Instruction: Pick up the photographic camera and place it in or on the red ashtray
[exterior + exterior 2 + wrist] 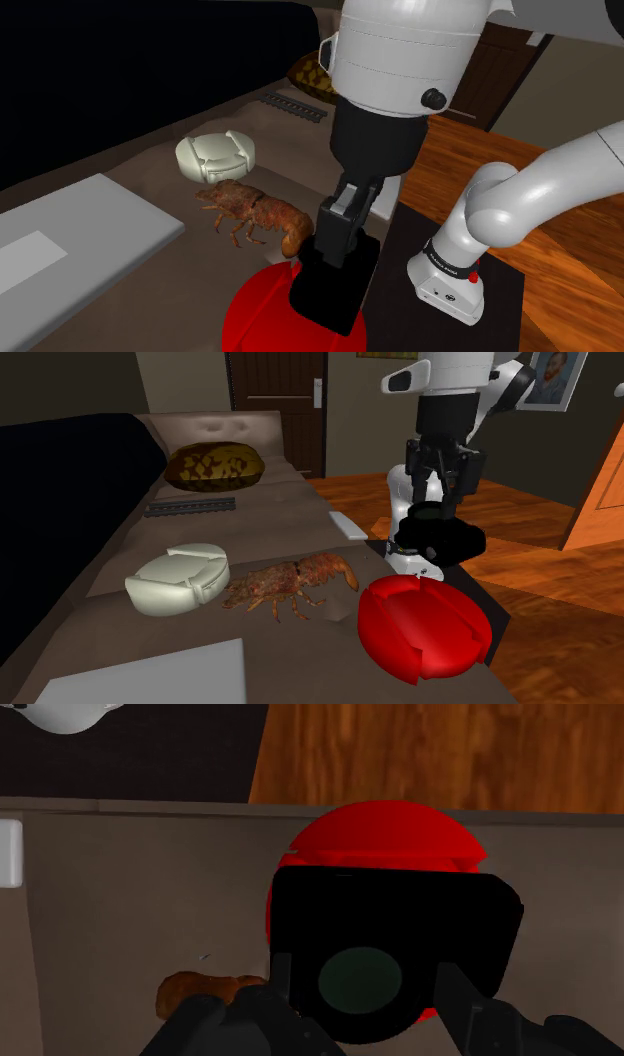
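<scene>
Hanging clamped between the fingers of the gripper [341, 238], the black camera [395, 939] is poised right above the red ashtray [420, 627] and looks just clear of it. The danger is the ashtray's top, which looks rounded. Let go from this height, or off-centre, and the camera could slide off toward the lobster [290, 584] or over the edge onto the wooden floor [540, 602]. A white round dish [180, 580] lies just past the lobster. Everything rests on a padded grey-brown surface [280, 522], with a dark door [275, 392] behind it and a black area in the shoulder view's upper left.
</scene>
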Robot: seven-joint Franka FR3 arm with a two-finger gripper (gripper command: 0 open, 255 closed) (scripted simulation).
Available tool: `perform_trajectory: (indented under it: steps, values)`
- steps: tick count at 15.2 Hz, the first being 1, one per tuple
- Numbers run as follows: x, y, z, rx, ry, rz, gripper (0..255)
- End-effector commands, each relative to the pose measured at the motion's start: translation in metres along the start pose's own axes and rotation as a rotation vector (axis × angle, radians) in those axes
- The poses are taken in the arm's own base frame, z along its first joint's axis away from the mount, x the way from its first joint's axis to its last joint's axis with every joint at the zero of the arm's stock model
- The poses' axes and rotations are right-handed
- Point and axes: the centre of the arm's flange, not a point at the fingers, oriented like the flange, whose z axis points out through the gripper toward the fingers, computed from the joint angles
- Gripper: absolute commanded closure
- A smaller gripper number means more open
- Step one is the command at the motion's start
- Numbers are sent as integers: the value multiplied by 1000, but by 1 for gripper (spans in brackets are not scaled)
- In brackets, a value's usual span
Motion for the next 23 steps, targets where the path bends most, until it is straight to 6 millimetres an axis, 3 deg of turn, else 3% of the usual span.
perform_trajectory:
  steps: [1, 23]
  values:
    - [-1, -22, -4, 3, 0, 1, 255]
    - [5, -21, 107, 3, 0, 1, 255]
